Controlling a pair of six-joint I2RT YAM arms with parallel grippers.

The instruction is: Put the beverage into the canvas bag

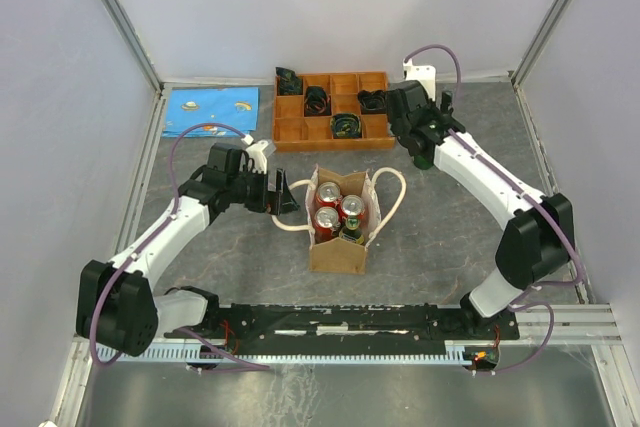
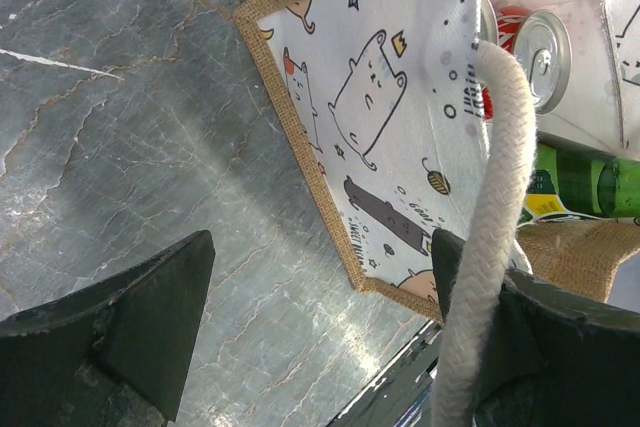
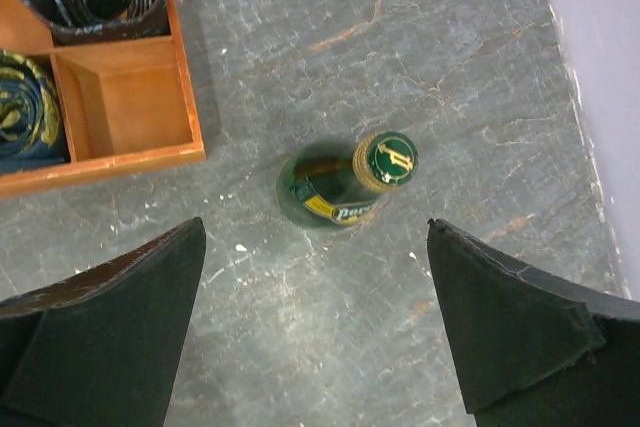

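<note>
Bottle (image 3: 345,182), green glass with a gold cap: stood upright on the grey table (image 3: 400,47), just beside the near corner of the orange tray (image 3: 120,160) and well apart from the bag. Was not yet gripped or lifted. Framed from above by the right gripper (image 3: 315,232), jaws spread wide on either side of it and touching nothing.

Farther out, at mid-table: canvas bag (image 1: 337,252), upright and open at the mouth, already loaded with three red cans (image 1: 330,192) and a second green bottle (image 2: 590,182). Looked crowded, though some room seemed left at the far right corner; hard to tell how much from above.

Beside the bag's left wall: left gripper (image 2: 322,242), jaws spread too, pinching nothing. One white rope handle (image 2: 500,197) lay along the inner face of one finger, seemingly hooked aside to keep the mouth clear.

Judged as partly done: four drinks inside, this one bottle outside. Left to do for it, nearly everything: lowering around the neck or shoulder, closing, lifting straight up, carrying across to the bag, and setting down into the remaining gap without knocking the cans or snagging the other handle.
</note>
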